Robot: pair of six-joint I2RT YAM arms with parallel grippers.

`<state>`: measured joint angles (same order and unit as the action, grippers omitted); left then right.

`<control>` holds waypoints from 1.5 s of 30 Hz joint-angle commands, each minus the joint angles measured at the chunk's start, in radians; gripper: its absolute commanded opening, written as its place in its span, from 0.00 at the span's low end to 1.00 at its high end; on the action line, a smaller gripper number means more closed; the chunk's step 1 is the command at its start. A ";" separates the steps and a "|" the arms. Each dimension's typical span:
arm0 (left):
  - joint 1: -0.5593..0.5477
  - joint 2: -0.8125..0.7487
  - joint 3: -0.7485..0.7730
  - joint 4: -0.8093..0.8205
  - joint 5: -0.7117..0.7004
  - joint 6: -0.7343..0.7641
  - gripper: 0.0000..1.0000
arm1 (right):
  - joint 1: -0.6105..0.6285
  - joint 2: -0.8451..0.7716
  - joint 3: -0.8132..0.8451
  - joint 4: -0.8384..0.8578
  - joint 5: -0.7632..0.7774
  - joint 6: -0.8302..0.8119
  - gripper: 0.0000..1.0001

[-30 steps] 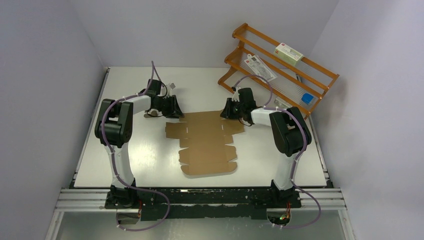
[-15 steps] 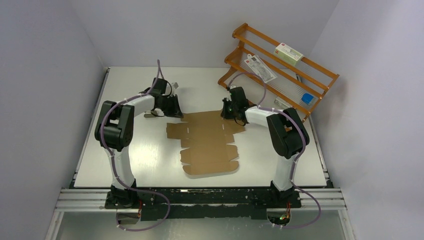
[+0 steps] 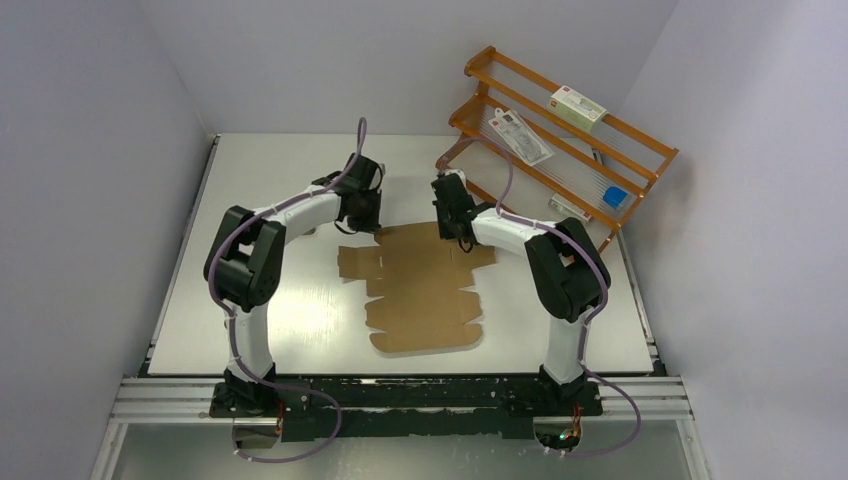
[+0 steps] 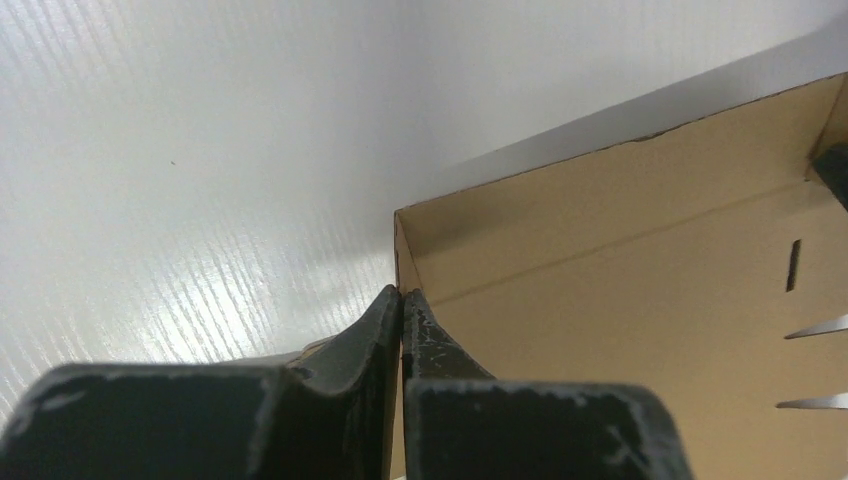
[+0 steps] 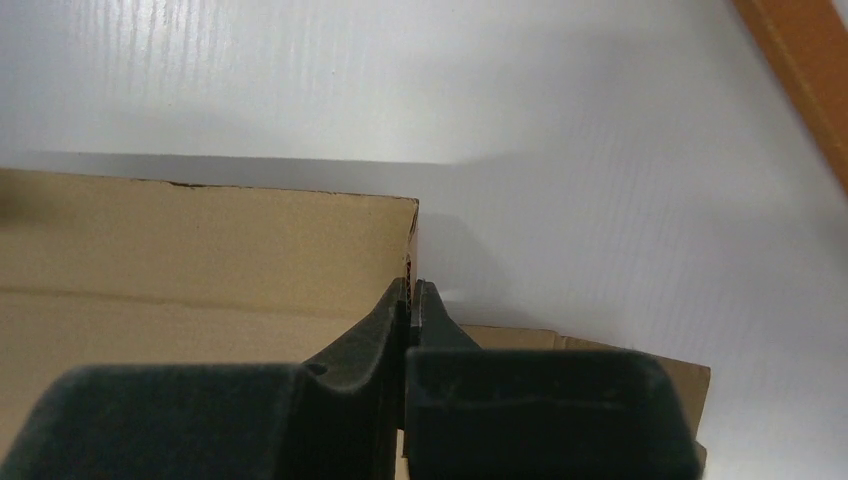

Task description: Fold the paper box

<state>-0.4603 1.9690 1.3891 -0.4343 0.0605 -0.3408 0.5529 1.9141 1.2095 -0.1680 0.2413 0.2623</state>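
Two grippers, so how did I have them?

You had the left gripper [image 4: 401, 300] pressed together on a thin upright edge of the paper box [image 4: 620, 280]. The cardboard ran straight into the seam between its fingers [image 4: 350, 340]. Your right gripper [image 5: 410, 290] pinched in the same way, its tips closed on the standing corner edge of the brown board [image 5: 200, 260].

And from above?

You had the left gripper [image 3: 365, 212] and the right gripper [image 3: 452, 222] facing each other, with the far end of the paper box [image 3: 425, 290] between them. Each one gripped its own far corner.

Where was the rest of the box?

Right ahead of your left fingers, a raised panel met a flatter creased one with slots cut in it. Back from both grippers, toward the arm bases, the sheet lay open on the table [image 3: 290, 300], and its scalloped end was the part farthest from them.

What was outside that?

Bare white table lay beyond both sets of fingertips. On the outer side of your right gripper stood the orange wooden rack [image 3: 600, 165], apart from the box, with white packages [image 3: 578, 105] on its shelves. A strip of it showed at the top corner of the right wrist view [image 5: 800, 60].
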 commanded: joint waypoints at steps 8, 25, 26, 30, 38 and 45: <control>-0.043 -0.001 0.057 -0.082 -0.103 -0.028 0.21 | 0.027 -0.012 0.048 -0.046 0.079 -0.008 0.06; 0.092 -0.453 -0.308 0.002 0.110 -0.082 0.74 | -0.180 -0.453 -0.295 0.062 -0.308 0.049 0.42; 0.093 -0.485 -0.338 0.006 0.126 -0.090 0.74 | -0.190 -0.485 -0.322 0.067 -0.328 0.058 0.43; 0.093 -0.609 -0.465 0.020 0.185 -0.120 0.76 | -0.221 -0.587 -0.436 0.083 -0.388 0.089 0.45; 0.092 -0.761 -0.682 0.085 0.260 -0.181 0.76 | -0.230 -0.675 -0.637 0.162 -0.455 0.154 0.45; 0.082 -0.747 -0.764 0.186 0.312 -0.227 0.73 | -0.230 -0.662 -0.734 0.267 -0.488 0.178 0.46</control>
<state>-0.3702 1.2167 0.6476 -0.3496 0.3115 -0.5282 0.3313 1.2552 0.5129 0.0029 -0.2073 0.4118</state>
